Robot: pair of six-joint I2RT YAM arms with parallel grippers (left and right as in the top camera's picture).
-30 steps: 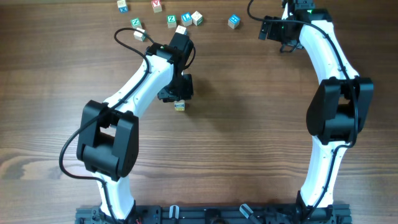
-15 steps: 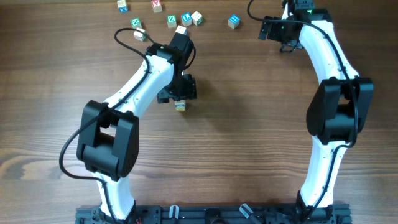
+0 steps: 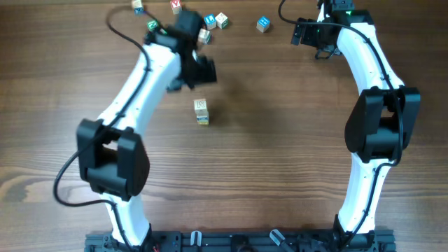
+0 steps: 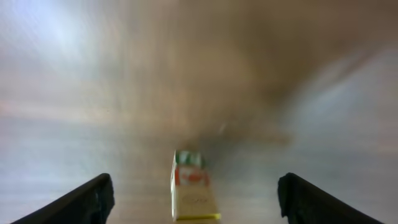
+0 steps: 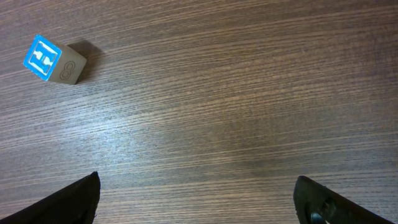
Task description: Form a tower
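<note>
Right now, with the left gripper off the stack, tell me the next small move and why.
Probably send the left gripper on to a loose cube at the far edge and lower around it. Its jaws stand open and empty, the tower stands alone with nothing touching it, and several cubes near that gripper are not yet stacked.

The tower [image 3: 201, 112] stands on the table [image 3: 280, 154], apart from the left claw [image 3: 192, 75], on its base side; loose cubes [image 3: 222, 19] lie beyond the claw.
</note>
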